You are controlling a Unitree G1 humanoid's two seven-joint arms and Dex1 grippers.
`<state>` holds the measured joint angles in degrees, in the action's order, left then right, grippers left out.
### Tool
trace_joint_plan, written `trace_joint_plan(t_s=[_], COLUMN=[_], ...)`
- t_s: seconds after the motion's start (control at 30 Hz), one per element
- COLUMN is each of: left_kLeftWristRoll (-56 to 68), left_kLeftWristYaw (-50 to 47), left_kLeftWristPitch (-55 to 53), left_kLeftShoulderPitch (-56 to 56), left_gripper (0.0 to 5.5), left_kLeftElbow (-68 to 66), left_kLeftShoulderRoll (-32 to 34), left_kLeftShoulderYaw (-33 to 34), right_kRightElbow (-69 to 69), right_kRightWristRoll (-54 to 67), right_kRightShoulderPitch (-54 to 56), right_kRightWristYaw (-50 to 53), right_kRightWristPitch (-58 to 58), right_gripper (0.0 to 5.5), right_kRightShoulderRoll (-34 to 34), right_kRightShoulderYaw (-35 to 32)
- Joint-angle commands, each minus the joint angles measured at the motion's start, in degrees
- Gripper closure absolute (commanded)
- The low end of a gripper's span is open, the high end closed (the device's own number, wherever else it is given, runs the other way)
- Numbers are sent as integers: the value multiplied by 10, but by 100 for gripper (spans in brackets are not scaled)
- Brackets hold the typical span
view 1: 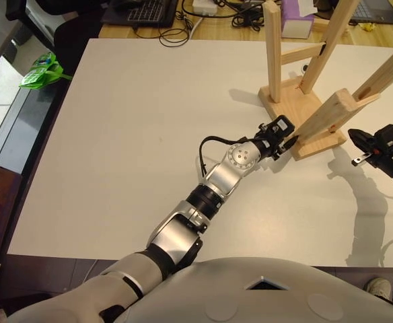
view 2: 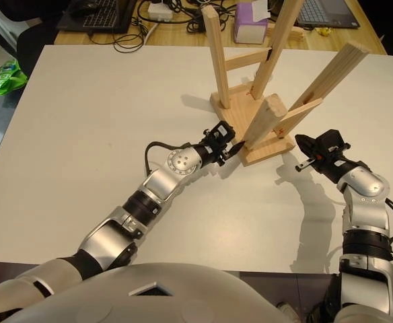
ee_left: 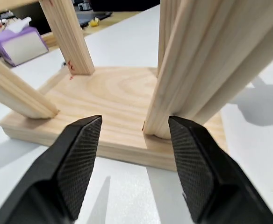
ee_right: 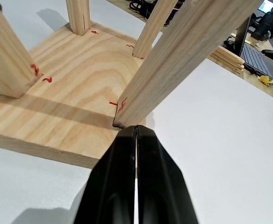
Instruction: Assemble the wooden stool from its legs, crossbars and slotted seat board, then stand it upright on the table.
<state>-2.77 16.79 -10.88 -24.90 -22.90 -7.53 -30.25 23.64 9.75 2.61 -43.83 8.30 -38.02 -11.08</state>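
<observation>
- the stool sits upside down at the far right of the white table [view 1: 136, 134], its seat board [view 1: 285, 102] flat on the tabletop
- four legs [view 1: 272, 47] point upward, and a crossbar [view 1: 303, 52] joins the far pair
- the left gripper [ee_left: 134, 126] is at the board's near-left corner, beside the base of the near leg [view 1: 331, 114]; its fingers [ee_left: 80, 158] are partly open and hold nothing
- the right gripper [ee_right: 136, 135] is just off the board's near-right corner, with its fingers pressed together and empty
- a purple tissue box [view 1: 296, 17] stands beyond the table's far edge
</observation>
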Motion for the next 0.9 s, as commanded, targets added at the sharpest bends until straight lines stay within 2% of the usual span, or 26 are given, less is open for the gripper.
trace_joint_plan(t_s=[0.03, 0.13, 0.23, 0.3, 0.4, 0.53, 0.67, 0.73, 0.9], left_kLeftWristRoll=[-23, -39, -32, -12, 36, 32, 26, 34, 55], left_kLeftWristYaw=[31, 80, 98, 85, 91, 90, 117, 113, 104], left_kLeftWristPitch=[-82, -129, -146, -137, -137, -133, -150, -158, -176], left_kLeftShoulderPitch=[135, 189, 206, 194, 167, 119, 84, 60, 22], left_gripper=[283, 283, 283, 283, 238, 179, 103, 64, 10], left_kLeftElbow=[179, 282, 348, 373, 402, 357, 338, 327, 308], left_kLeftShoulderRoll=[102, 207, 253, 232, 183, 147, 143, 118, 66], left_kLeftShoulderYaw=[-11, 8, 42, 73, 88, 66, 30, 30, 37], right_kRightElbow=[9, 14, 23, 39, 52, 80, 113, 123, 134], right_kRightWristRoll=[-2, 0, 0, 4, 3, 0, 0, -4, -6], right_kRightShoulderPitch=[4, 1, 10, 27, 42, 51, 69, 73, 78], right_kRightWristYaw=[10, 21, 31, 43, 43, 41, 53, 61, 74], right_kRightWristPitch=[2, 10, 19, 21, 21, 28, 40, 52, 73], right_gripper=[548, 548, 548, 529, 479, 411, 324, 282, 209], right_kRightShoulderRoll=[5, 7, 10, 12, 13, 17, 13, 17, 22], right_kRightShoulderYaw=[-1, -8, -12, -19, -16, -12, -22, -21, -18])
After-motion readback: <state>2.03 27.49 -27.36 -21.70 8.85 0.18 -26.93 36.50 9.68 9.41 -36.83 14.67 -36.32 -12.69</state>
